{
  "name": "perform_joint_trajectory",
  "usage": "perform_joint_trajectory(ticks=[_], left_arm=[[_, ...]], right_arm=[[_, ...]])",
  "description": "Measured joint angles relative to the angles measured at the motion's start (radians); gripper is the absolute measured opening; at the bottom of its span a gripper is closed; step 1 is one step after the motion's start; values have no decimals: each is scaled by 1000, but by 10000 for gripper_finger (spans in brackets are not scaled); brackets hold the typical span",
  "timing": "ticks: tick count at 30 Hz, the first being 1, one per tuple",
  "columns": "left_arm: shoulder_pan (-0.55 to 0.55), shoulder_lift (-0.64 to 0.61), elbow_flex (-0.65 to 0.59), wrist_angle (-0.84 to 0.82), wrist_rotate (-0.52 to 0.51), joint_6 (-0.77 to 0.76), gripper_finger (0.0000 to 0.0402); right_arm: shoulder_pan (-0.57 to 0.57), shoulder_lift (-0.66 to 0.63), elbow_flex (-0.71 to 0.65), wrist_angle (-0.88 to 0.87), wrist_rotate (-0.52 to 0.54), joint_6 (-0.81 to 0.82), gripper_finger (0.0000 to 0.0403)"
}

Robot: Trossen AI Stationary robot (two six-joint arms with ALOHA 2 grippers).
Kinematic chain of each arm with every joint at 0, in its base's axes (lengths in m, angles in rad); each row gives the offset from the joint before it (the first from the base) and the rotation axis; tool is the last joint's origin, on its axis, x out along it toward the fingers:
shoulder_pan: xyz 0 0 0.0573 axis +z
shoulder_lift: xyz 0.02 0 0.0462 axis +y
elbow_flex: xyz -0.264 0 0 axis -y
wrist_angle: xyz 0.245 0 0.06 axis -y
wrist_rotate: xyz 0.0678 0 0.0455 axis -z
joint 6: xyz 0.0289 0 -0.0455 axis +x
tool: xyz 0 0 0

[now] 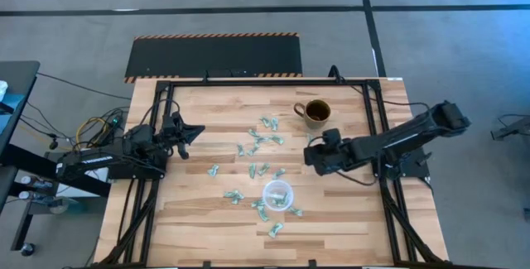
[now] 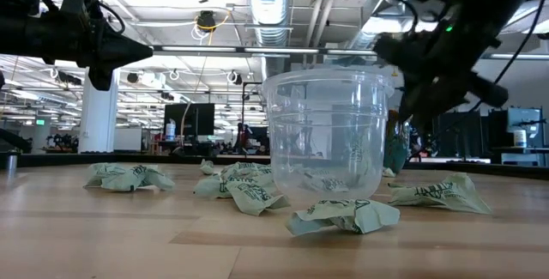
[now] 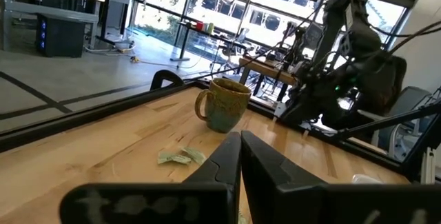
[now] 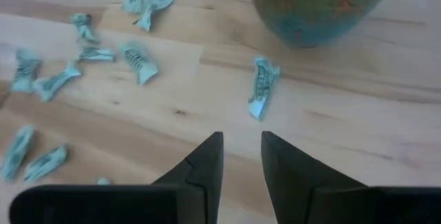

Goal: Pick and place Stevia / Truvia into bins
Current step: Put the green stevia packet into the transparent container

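Observation:
Several pale green sachets [image 1: 258, 146] lie flat and scattered over the middle of the table, some around the clear cup [image 1: 277, 194], which stands upright near the table's near edge. In the low view the cup [image 2: 326, 137] has sachets [image 2: 343, 215] lying at its foot. My right gripper [image 4: 241, 145] hovers open, a little above the table, just short of a single sachet [image 4: 262, 86] lying before the mug [image 4: 317, 3]; it shows right of the sachets in the high view [image 1: 313, 155]. My left gripper [image 3: 240, 141] is shut and empty, raised at the table's left [image 1: 195, 131].
A brown-green handled mug [image 1: 315, 112] stands toward the far right of the table, just beyond my right gripper. Black frame rails [image 1: 161, 120] run along the table's left and right sides. Bare wood lies near the near-left corner [image 1: 166, 228].

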Motion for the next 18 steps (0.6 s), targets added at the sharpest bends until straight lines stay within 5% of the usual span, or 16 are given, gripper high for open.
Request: perform_joint_trajectory(ticks=[8, 18], left_arm=[[0, 0, 0, -1, 0, -7, 0], [0, 0, 0, -1, 0, -33, 0]], right_arm=[[-96, 170, 0, 109, -13, -15, 105], [-162, 297, 0, 246, -16, -89, 207]])
